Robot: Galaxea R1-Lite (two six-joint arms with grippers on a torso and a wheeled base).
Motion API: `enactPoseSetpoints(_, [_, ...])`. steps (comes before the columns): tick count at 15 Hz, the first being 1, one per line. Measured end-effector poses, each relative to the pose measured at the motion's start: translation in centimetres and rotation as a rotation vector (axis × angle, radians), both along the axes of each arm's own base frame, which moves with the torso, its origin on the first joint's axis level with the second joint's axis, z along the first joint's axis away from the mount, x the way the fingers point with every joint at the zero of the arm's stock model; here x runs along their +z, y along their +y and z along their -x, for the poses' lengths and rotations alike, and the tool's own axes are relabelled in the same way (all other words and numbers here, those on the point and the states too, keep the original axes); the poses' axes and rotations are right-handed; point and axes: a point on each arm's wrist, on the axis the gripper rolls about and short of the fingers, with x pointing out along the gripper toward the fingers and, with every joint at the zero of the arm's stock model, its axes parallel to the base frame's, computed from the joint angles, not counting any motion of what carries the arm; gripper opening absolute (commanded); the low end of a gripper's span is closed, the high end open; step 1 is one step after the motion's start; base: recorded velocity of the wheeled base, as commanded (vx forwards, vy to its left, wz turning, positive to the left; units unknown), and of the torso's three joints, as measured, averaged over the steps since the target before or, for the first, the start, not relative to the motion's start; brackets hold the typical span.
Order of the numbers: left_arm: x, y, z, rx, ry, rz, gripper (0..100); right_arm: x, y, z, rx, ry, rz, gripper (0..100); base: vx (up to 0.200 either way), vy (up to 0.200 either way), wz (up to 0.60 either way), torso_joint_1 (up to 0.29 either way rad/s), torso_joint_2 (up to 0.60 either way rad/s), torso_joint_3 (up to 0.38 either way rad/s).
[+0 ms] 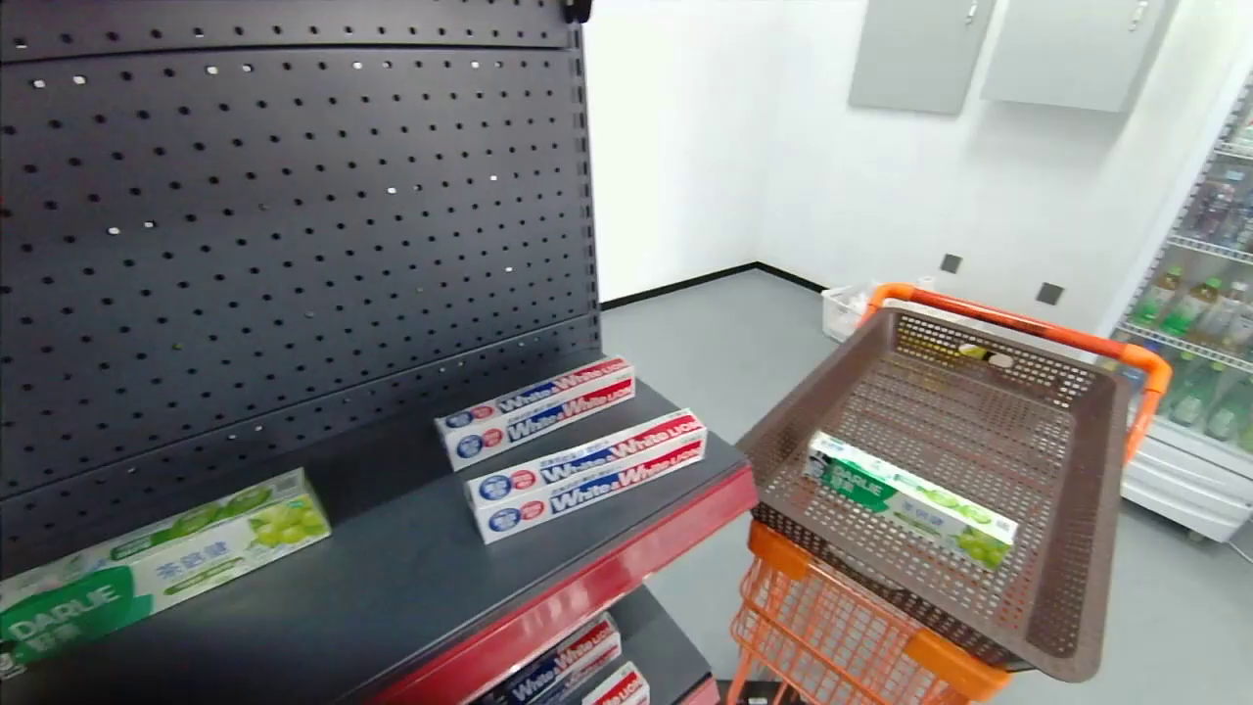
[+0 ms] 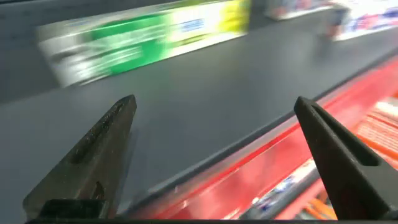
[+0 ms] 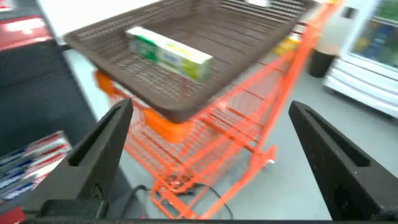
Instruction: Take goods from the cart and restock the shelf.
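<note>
The black metal shelf (image 1: 411, 578), with a perforated back panel (image 1: 294, 245) and a red front lip, lies straight ahead of the left gripper (image 2: 214, 155). Its two dark fingers stand spread wide with nothing between them, and the shelf's bare board and red lip show in the gap. The orange wire cart (image 1: 832, 636) stands ahead of and below the right gripper (image 3: 211, 165), whose fingers are likewise spread apart and empty. A brown perforated plastic basket (image 1: 1106, 509) sits on top of the cart, beyond the right gripper's fingertips.

Past the left gripper, toward the back panel, a long green-and-white toothpaste box (image 2: 149, 40) lies on the shelf. Farther along the board, away from that gripper and toward the cart, lie a red, white and blue toothpaste box (image 1: 536, 411) by the back panel and a matching box (image 1: 587, 474) nearer the red lip, a little apart. A second green-and-white box (image 3: 168, 55) lies flat on the basket floor, well apart from the right gripper.
</note>
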Motion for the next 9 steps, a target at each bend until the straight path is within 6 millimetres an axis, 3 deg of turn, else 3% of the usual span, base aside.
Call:
enactPoseSetpoints(2, [0.0, 0.0, 0.0, 0.0, 0.0, 0.0, 100, 0.0, 0.0, 0.0, 0.0, 0.0, 0.0, 100, 0.0, 0.0, -0.6, 0.005, 0.0, 0.005])
enactPoseSetpoints(9, [-0.02, 0.01, -0.01, 0.002, -0.001, 0.001, 100, 0.01, 0.0, 0.0, 0.0, -0.001, 0.0, 100, 0.0, 0.0, 0.0, 0.0, 0.0, 0.0])
